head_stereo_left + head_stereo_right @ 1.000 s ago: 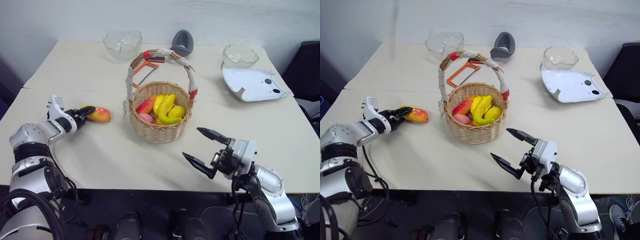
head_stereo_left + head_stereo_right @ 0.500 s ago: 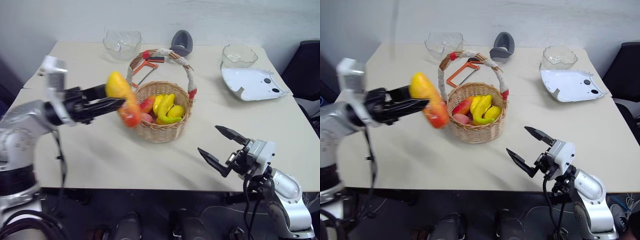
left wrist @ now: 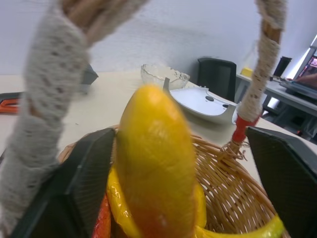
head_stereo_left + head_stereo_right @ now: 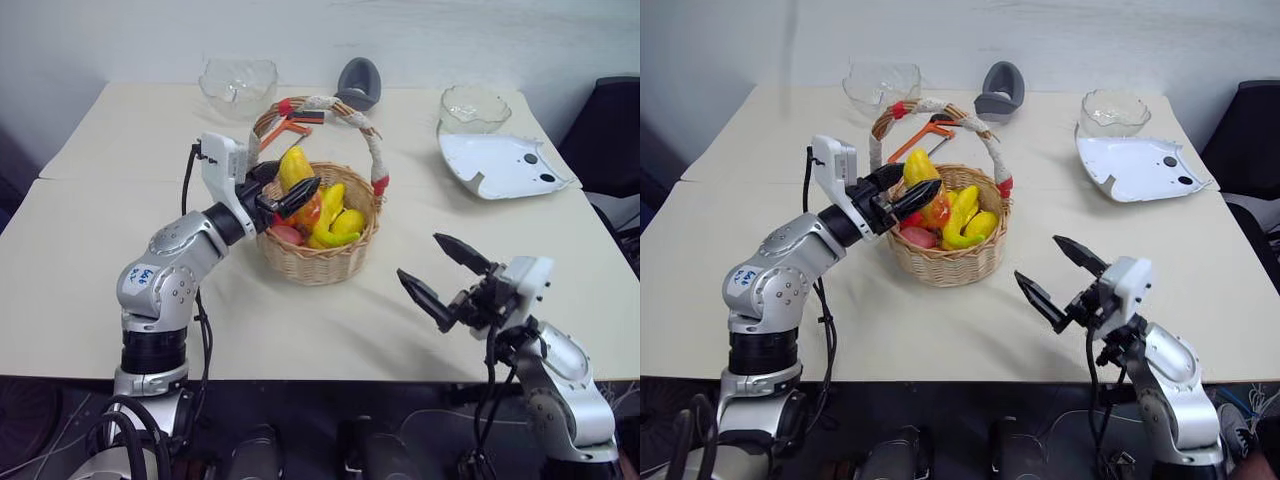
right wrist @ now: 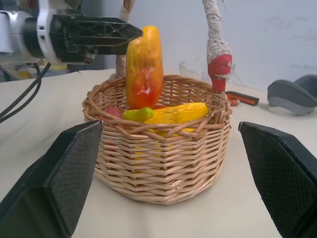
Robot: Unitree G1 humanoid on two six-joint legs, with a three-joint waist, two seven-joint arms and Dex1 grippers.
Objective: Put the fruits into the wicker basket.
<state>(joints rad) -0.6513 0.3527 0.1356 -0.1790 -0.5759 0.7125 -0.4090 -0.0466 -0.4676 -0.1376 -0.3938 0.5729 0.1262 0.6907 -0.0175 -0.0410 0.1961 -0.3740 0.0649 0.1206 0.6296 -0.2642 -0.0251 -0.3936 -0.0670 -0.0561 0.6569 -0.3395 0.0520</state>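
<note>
The wicker basket (image 4: 320,258) stands mid-table, its cloth-wrapped handle (image 4: 330,103) arching over it. Inside lie a yellow banana (image 4: 338,215) and other fruit. The orange-red and yellow mango (image 4: 293,165) stands upright with its lower end down in the basket. My left gripper (image 4: 296,180) reaches in under the handle and is open. The mango sits between its spread fingers (image 3: 84,183), close against one and well clear of the other. My right gripper (image 4: 420,257) hovers open and empty over the table, in front of and to the right of the basket.
An orange-handled hacksaw (image 4: 290,128) lies just behind the basket. At the back are two glass bowls (image 4: 237,80) (image 4: 472,105) and a grey object (image 4: 358,80), with a white plastic shell (image 4: 500,165) at the right. A dark chair (image 4: 610,130) stands past the table's right edge.
My left arm lifted the mango off the table at the left, swung it right over the basket, and its jaws have opened. The right gripper shifted slightly and stays open.
</note>
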